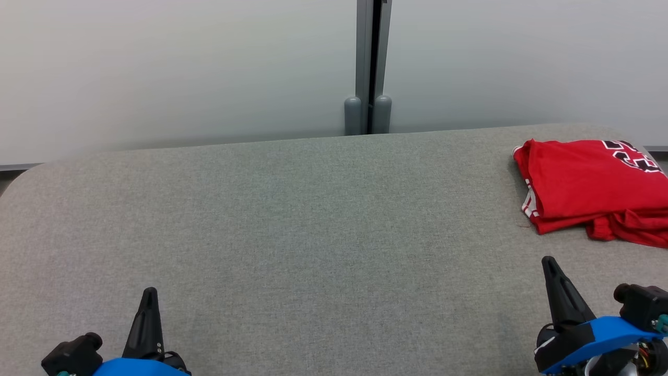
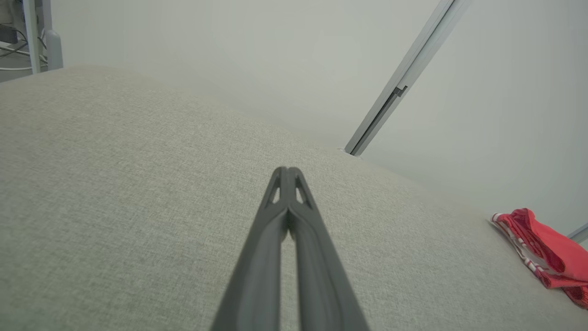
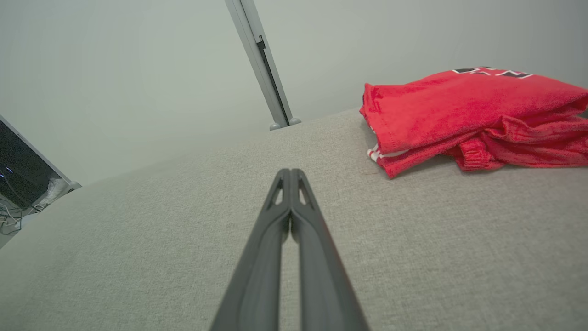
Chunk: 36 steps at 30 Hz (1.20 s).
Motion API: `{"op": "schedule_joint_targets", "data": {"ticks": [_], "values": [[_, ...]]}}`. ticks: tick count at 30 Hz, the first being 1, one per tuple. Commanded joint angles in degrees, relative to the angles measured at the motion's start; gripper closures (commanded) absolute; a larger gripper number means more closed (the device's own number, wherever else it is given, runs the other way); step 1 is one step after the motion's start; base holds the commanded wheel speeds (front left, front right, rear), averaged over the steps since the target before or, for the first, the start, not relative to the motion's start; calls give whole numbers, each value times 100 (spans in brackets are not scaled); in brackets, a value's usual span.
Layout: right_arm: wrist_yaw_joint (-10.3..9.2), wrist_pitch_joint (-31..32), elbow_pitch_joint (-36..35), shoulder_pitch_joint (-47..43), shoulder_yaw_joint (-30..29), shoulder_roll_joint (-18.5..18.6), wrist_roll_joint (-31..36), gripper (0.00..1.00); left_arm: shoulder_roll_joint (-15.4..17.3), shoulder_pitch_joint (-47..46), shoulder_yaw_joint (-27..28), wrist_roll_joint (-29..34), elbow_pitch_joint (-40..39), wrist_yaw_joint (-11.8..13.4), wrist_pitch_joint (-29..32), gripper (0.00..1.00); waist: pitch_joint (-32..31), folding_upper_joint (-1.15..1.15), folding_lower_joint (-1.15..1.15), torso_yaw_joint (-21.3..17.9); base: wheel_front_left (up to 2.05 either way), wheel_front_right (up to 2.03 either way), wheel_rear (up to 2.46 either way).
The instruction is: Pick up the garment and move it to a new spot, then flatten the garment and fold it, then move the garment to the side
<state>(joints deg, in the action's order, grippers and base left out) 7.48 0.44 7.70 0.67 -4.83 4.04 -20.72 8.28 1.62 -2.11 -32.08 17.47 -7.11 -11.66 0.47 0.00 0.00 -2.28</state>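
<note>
The garment (image 1: pixel 589 183) is red with black and white lettering and lies folded in a stack at the far right of the grey table (image 1: pixel 313 219). The right wrist view has the garment (image 3: pixel 464 115) at upper right, and the left wrist view catches the garment (image 2: pixel 546 253) at its right edge. My left gripper (image 1: pixel 150 292) rests at the lower left, shut and empty, far from the cloth. My right gripper (image 1: pixel 548 261) stands at the lower right, just in front of the garment, shut with nothing in it. Both wrist views confirm it: left gripper (image 2: pixel 287 171), right gripper (image 3: pixel 290 172), tips pressed together.
A pale wall with a grey vertical post (image 1: pixel 369 68) runs behind the table's far edge. The table's rounded left corner (image 1: pixel 31 172) falls away to the floor. Cables and equipment (image 2: pixel 18 41) sit off the table's left end.
</note>
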Motion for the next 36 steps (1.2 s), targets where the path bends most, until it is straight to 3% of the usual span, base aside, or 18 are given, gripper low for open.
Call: {"op": "schedule_joint_targets", "data": {"ticks": [1,36], "values": [[0,22,-60,110,-24,6,-327,100,4,-191,89,-272,-114,-7,65,100,0,0,0,5,0,0,0],[1,265,220,324,-84,-46,-3221,100,-222,-471,428,-2705,-226,-25,811,100,-9,0,0,73,0,0,0]]}}
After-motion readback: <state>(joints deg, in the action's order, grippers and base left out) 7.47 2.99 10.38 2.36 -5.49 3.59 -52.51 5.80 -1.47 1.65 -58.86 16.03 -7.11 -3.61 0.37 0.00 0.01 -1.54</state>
